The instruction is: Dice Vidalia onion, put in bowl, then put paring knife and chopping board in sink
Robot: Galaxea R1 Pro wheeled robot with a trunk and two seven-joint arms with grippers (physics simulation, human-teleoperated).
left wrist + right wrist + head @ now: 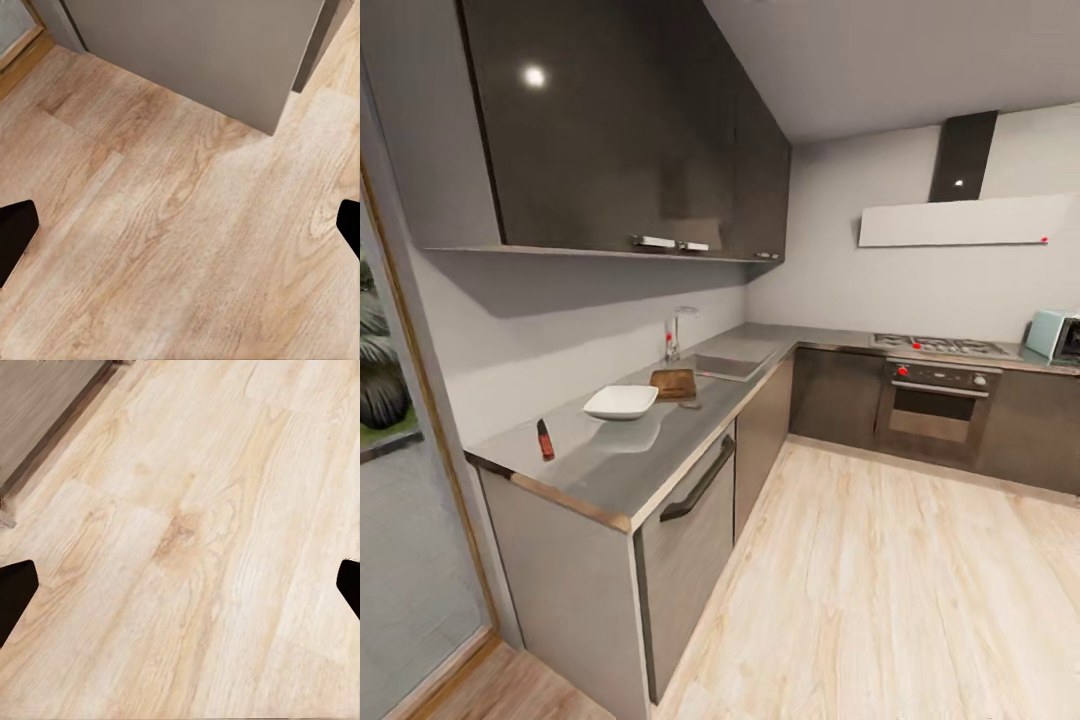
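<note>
On the grey countertop (660, 445), the paring knife (545, 440) is laid nearest, the white bowl (620, 402) beyond it, then the chopping board (673, 383), just before the sink (725, 366).

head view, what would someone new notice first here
The long grey countertop running away along the left wall draws the eye, with a white bowl on it, a small knife nearer its front end, and a brown chopping board just before the sink with its tap. At the back wall stand an oven with red knobs and a range hood above.
</note>
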